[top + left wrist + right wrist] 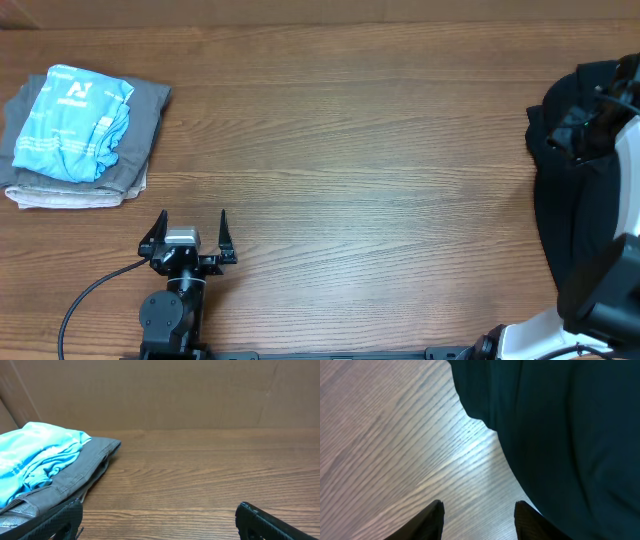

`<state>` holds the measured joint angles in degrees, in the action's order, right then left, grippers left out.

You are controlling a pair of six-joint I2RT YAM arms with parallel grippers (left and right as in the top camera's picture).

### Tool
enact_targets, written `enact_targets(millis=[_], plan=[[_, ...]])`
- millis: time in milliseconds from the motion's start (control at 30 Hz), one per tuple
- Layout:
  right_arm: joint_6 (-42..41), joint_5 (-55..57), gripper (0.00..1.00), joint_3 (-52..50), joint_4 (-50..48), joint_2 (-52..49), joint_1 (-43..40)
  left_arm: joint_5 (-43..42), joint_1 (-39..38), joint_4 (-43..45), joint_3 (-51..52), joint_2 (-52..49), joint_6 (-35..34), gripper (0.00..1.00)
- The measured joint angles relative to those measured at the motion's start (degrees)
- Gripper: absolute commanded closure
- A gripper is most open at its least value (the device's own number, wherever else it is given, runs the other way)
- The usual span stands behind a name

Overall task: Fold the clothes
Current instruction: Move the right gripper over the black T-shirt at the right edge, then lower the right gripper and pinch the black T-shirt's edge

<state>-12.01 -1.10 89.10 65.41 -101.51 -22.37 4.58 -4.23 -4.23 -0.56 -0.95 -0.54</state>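
Observation:
A black T-shirt (pixel 565 215) lies in a crumpled heap at the table's right edge. It fills the right side of the right wrist view (pixel 570 435). No logo or label shows. My right gripper (pixel 479 506) is open and empty, its fingers over bare wood just beside the shirt's edge. In the overhead view my right arm (pixel 625 190) reaches over the shirt, and its fingers are hard to make out against the black fabric. My left gripper (pixel 192 226) is open and empty near the front left, also in the left wrist view (pixel 157 512).
A folded pile sits at the far left: a light blue shirt (pixel 72 122) on a grey garment (pixel 145 120), also seen in the left wrist view (pixel 45 457). A cardboard wall (pixel 175 395) stands behind the wooden table (pixel 350 150).

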Motion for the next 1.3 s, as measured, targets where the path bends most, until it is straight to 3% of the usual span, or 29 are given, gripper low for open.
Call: enact_targets(millis=[200, 600, 800, 1133, 1300], plan=[[0.00, -1.49, 0.53, -4.90, -8.44, -2.58, 0.02, 0.00, 0.00, 0.02, 0.00, 0.00, 0.00, 0.00], [0.11, -3.69, 0.57, -7.04, -13.86, -2.60, 0.02, -0.02, 0.00, 0.02, 0.00, 0.00, 0.00, 0.00], [4.33, -6.10, 0.57, -7.06, -17.99, -2.60, 1.03, -0.02, 0.00, 0.02, 0.00, 0.00, 0.00, 0.00], [11.02, 0.90, 0.58, -7.06, -24.90, -2.64, 6.40, 0.00, 0.00, 0.00, 0.00, 0.00, 0.00, 0.00], [11.93, 3.89, 0.64, -7.06, -28.61, -4.81, 5.90, 0.00, 0.00, 0.02, 0.00, 0.00, 0.00, 0.00]])
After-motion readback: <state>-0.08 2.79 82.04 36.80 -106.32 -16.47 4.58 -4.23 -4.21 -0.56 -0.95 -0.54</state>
